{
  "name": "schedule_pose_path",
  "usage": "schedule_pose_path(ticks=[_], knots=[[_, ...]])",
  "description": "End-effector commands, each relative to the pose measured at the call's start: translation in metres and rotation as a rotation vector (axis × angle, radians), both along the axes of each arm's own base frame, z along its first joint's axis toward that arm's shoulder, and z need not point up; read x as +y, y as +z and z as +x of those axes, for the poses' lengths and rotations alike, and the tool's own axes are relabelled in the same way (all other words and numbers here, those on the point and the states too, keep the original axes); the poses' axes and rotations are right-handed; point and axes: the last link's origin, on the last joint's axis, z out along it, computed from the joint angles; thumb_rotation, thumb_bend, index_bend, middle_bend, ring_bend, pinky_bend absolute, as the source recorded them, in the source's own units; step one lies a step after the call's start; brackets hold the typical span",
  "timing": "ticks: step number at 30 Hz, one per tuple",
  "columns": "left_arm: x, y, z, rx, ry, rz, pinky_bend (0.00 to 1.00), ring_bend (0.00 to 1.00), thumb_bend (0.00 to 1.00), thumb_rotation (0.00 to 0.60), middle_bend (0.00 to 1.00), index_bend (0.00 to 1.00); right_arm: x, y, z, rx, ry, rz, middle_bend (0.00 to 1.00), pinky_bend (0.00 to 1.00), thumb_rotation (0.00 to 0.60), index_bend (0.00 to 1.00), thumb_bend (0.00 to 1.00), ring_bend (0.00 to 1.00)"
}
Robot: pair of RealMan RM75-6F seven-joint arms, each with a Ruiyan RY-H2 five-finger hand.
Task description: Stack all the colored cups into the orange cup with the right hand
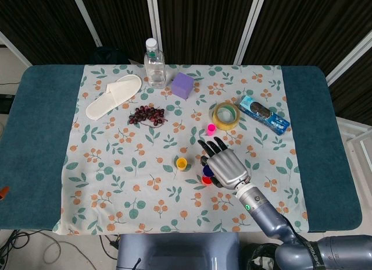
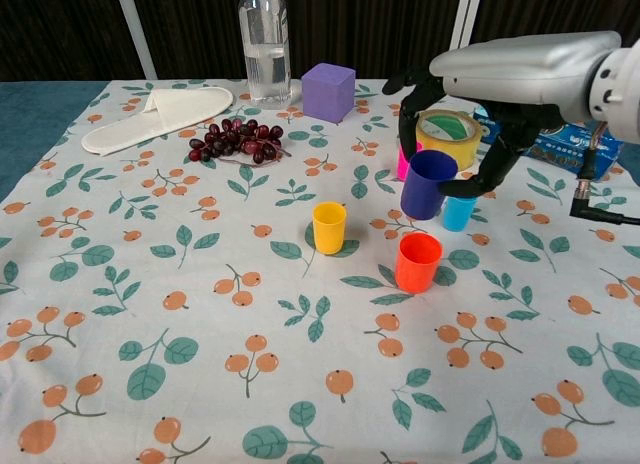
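Holding the purple cup off the surface, the right robot hand has its fingers wrapped round the cup's sides, mouth up and tipped a little. The orange cup sits right underneath and slightly toward the robot, upright, mouth open, so I'd guess the whole move comes down to sliding a bit closer in and lowering straight down. The blue cup stands just beside the orange one on the far right side, close enough that the fingers might clip it on the way down. The pink cup is behind, near the tape roll, and the yellow cup stands apart to the left. Left robot hand isn't visible anywhere. Grapes, slipper, bottle and purple block are well out of the way.
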Motion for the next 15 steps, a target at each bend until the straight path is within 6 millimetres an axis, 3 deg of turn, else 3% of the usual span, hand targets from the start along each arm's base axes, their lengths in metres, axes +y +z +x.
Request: schedule_pose_path(ticks=[1,15], knots=[[-0.001,0.0,0.0,-0.001,0.0,0.002,0.78,0.88,0.12,0.6,0.97,0.36,0.006,-0.003,-0.009,-0.01,-0.009,0.01,0.0,0.04,0.6,0.48,0.39,0.11],[0.0,0.0,0.0,0.001,0.008,-0.002,0.78,0.88,0.12,0.6,0.97,0.36,0.008,-0.03,-0.016,-0.019,0.02,0.035,0.0,0.04,0.6,0.48,0.39,0.11]])
